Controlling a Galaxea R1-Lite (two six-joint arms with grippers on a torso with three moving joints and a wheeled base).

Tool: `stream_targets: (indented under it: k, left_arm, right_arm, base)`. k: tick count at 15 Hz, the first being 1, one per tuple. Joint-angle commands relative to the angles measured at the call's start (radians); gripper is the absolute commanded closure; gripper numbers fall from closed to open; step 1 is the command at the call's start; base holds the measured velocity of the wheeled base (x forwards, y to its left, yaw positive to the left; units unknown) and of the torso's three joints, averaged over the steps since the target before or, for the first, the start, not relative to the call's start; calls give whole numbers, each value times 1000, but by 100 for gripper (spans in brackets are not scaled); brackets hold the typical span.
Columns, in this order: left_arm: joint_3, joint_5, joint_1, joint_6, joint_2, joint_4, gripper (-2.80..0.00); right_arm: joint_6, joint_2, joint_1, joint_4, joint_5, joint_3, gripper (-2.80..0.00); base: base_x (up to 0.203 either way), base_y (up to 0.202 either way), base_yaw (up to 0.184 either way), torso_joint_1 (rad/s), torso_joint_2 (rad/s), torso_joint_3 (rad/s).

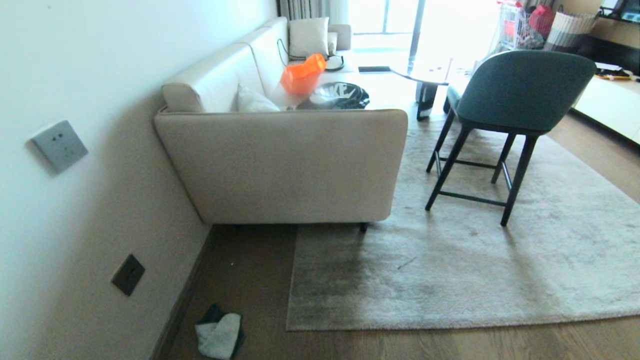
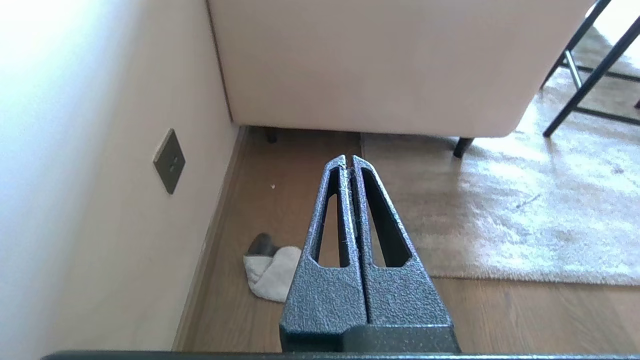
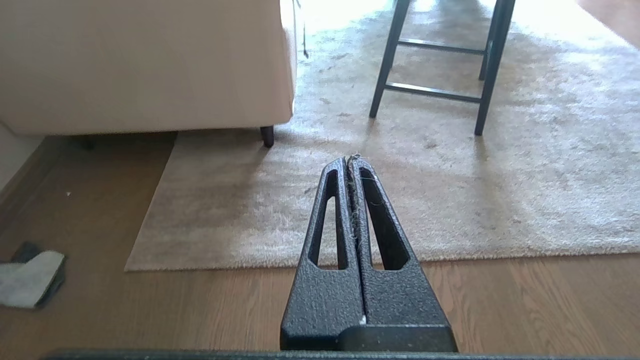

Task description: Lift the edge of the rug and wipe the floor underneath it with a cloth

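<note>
The pale grey-beige rug lies flat, and its rug edge ends in a square corner near the sofa; the same rug edge shows in the right wrist view. Brown wood floor runs beside it. The cloth, white with a dark part, lies crumpled on the floor by the wall; it is also the cloth in the left wrist view and the cloth in the right. My left gripper is shut and empty, held above the floor. My right gripper is shut, with only stray fibres between its fingers. Neither arm shows in the head view.
A beige sofa stands against the wall, one leg on the rug. A dark green chair with black legs stands on the rug. A dark skirting board runs beside the cloth.
</note>
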Motion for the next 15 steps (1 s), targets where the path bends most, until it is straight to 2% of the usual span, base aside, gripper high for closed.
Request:
stream_targets:
  k: [1, 15]
  left_arm:
    - [0, -1, 0, -1, 0, 1, 0]
    - [0, -1, 0, 1, 0, 1, 0]
  right_arm:
    - [0, 0, 0, 0, 0, 0, 0]
    - [0, 1, 0, 0, 0, 0, 0]
  base:
    - [0, 0, 0, 2, 5, 55]
    - [0, 0, 0, 0, 0, 2]
